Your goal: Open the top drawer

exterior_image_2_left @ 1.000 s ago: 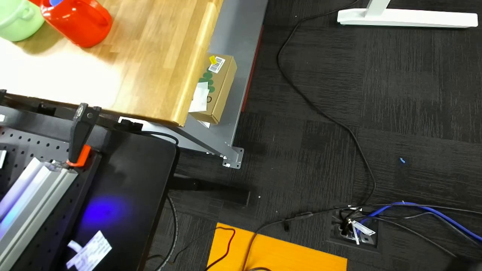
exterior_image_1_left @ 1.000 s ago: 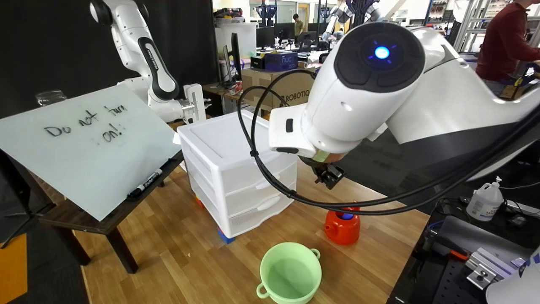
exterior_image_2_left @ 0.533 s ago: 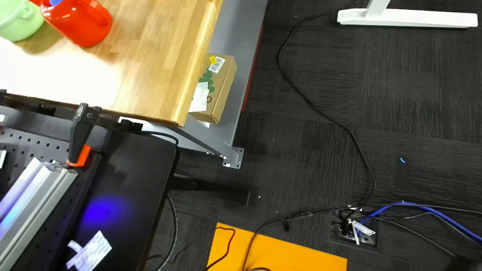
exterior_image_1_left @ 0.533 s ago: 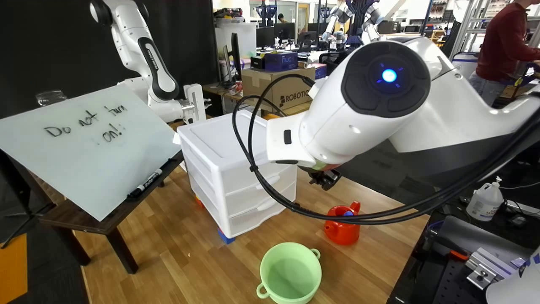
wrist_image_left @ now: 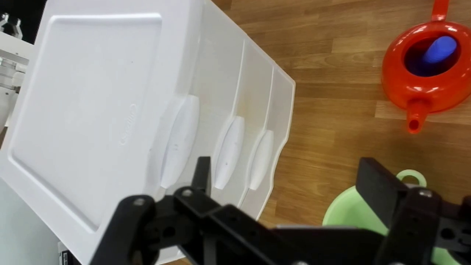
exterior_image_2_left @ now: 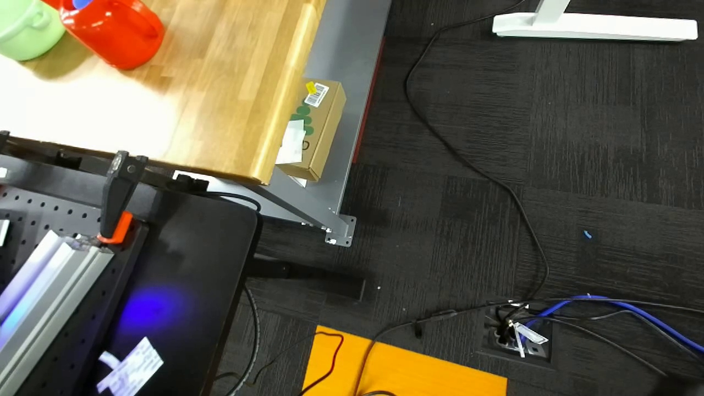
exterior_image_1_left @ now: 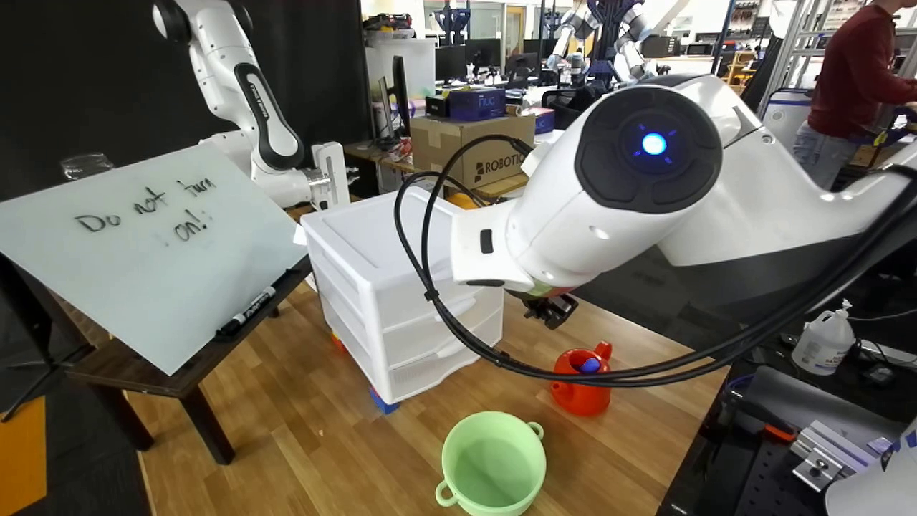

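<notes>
The white plastic drawer unit (exterior_image_1_left: 358, 236) stands on the wooden table. Its top drawer (exterior_image_1_left: 412, 301) is shut, as are the drawers below it. In the wrist view the top drawer (wrist_image_left: 217, 77) has a white curved handle (wrist_image_left: 182, 141), the one nearest the unit's lid. My gripper (exterior_image_1_left: 551, 311) hangs in front of the unit, apart from it. In the wrist view the gripper (wrist_image_left: 285, 163) is open, with nothing between its fingers. Its left finger overlaps the drawer fronts near the top and middle handles; contact does not show. Part of the top drawer is hidden behind my arm in the exterior view.
A red watering can (exterior_image_1_left: 582, 387) with a blue thing inside and a green pot (exterior_image_1_left: 494, 462) stand on the table before the unit. A whiteboard (exterior_image_1_left: 157, 244) on a dark stand is beside it. Another arm (exterior_image_1_left: 265, 129) is behind. Black cables (exterior_image_1_left: 458, 308) loop from my arm.
My arm and gripper have moved down, and the gripper slightly toward the drawer unit. The drawers, watering can and pot have not moved.
</notes>
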Motion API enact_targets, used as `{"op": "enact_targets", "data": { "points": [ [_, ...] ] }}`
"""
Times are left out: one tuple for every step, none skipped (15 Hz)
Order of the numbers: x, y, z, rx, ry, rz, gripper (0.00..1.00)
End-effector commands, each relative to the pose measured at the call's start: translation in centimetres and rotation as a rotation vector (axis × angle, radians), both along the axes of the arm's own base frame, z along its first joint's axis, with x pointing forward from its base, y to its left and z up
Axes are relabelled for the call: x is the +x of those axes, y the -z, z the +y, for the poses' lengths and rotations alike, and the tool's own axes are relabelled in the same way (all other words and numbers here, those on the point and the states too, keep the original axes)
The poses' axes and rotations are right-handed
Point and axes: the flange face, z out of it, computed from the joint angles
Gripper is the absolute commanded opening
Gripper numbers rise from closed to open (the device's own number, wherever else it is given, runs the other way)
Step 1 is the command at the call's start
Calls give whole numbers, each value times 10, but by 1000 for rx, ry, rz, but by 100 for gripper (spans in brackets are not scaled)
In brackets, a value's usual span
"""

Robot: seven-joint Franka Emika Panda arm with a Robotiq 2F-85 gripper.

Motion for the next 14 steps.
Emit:
{"op": "enact_targets", "data": {
  "points": [
    [0, -1, 0, 0, 0, 1, 100],
    [0, -1, 0, 0, 0, 1, 100],
    [2, -2, 0, 10, -7, 8, 100],
    [3, -5, -1, 13, -10, 4, 100],
    [5, -7, -1, 11, -10, -3, 100],
    [7, -11, -1, 2, -8, -11, 100],
    [9, -14, -1, 1, -9, -15, 100],
    [12, -15, -1, 2, -12, -14, 100],
    [14, -16, -1, 2, -13, -12, 100],
    [16, -15, -1, 4, -16, -7, 100],
    [18, -14, -2, 0, -16, -6, 100],
    [19, -12, -3, -1, -14, -2, 100],
    [20, -11, -3, -3, -16, 2, 100],
    [21, -9, -3, -3, -20, 8, 100]
  ]
}}
